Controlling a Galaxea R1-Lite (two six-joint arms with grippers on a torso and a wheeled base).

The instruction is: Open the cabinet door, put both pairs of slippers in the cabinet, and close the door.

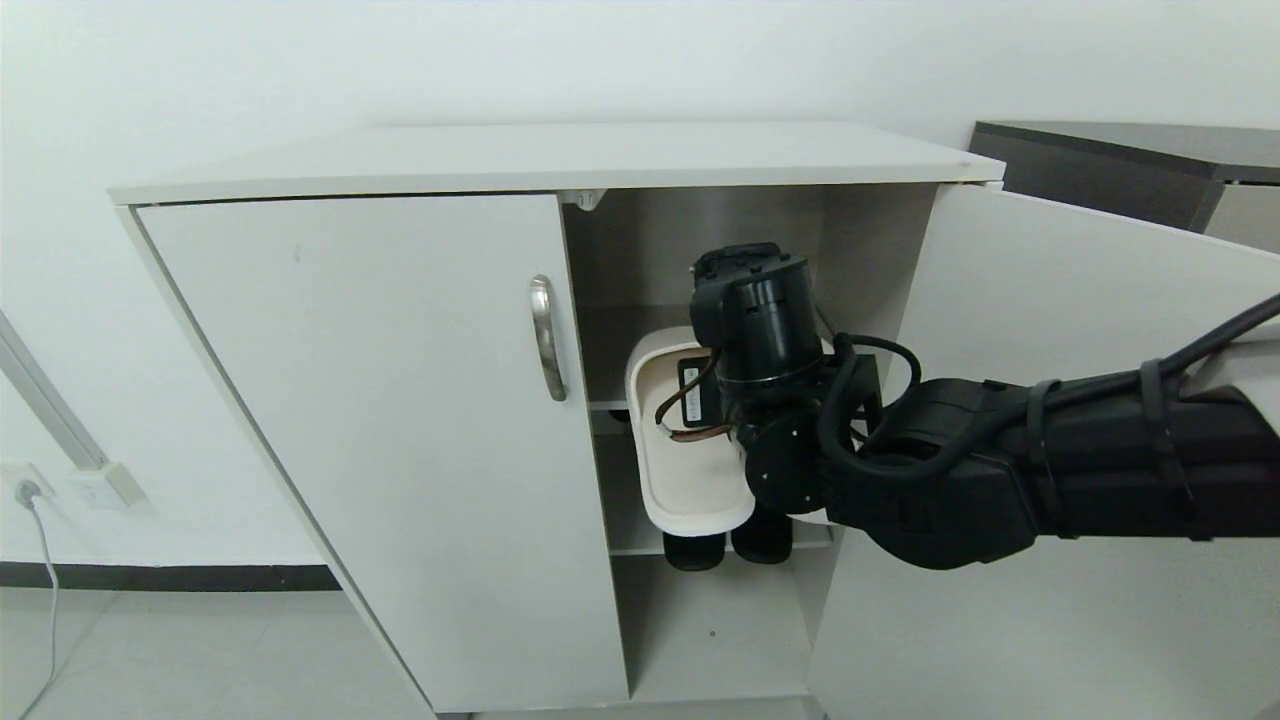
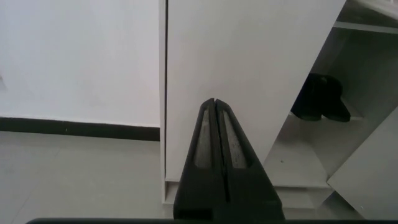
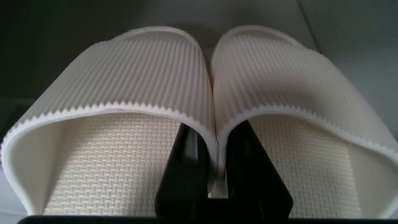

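Right gripper (image 3: 214, 134), lower centre of its wrist view, is clamped on the white slippers (image 3: 149, 74), pinching the two inner strap edges together. You're holding soft, light foam. The ribbing should stop it slipping, but a pinch this central probably lets the soles sag or twist, so set it down gently. Left gripper (image 2: 214, 106) is closed on nothing. In the head view the pair hangs mid-frame in the cabinet (image 1: 560, 160) opening. The black slippers (image 1: 725, 548) sit on the shelf below, and the door (image 1: 1050, 320) at right is open.

2 white slippers (image 3: 149, 74) (side by side) pinched by right gripper (image 3: 214, 155).
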